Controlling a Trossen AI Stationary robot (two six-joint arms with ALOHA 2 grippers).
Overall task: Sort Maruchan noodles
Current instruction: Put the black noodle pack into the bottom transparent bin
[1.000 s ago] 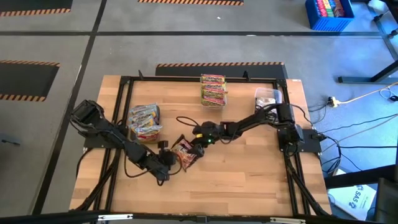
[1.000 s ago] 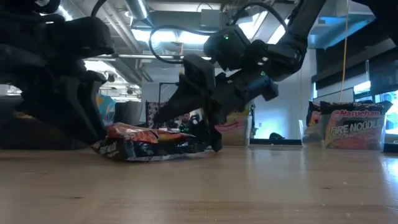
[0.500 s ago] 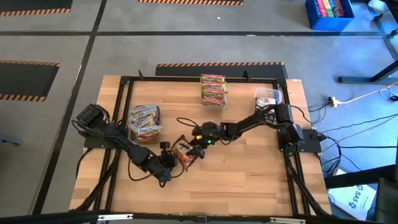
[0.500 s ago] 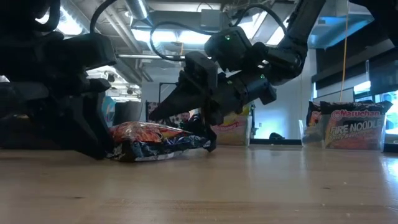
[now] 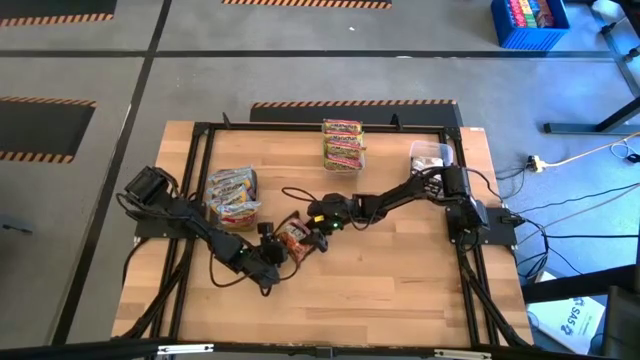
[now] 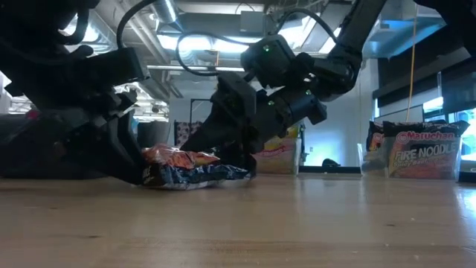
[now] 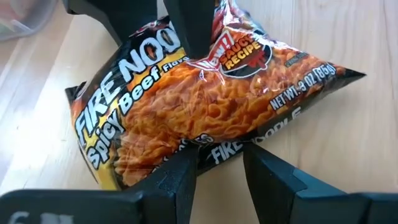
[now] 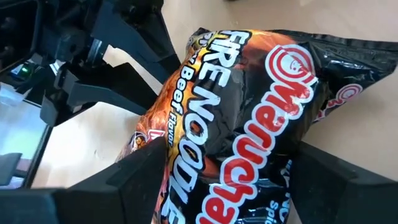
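The dark Fire Noodle packet (image 5: 292, 238) lies near the table's middle, so close the right gripper (image 5: 308, 236), whose fingers stand apart around it, firmly before you move away the left gripper (image 5: 270, 246), whose fingers stand apart at its edge.

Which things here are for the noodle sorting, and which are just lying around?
For the job:
- dark Fire Noodle packet, between both hands
- yellow-green packet stack
- packet pile
- left hand
- right hand

Just lying about:
- blue crate
- floor cables
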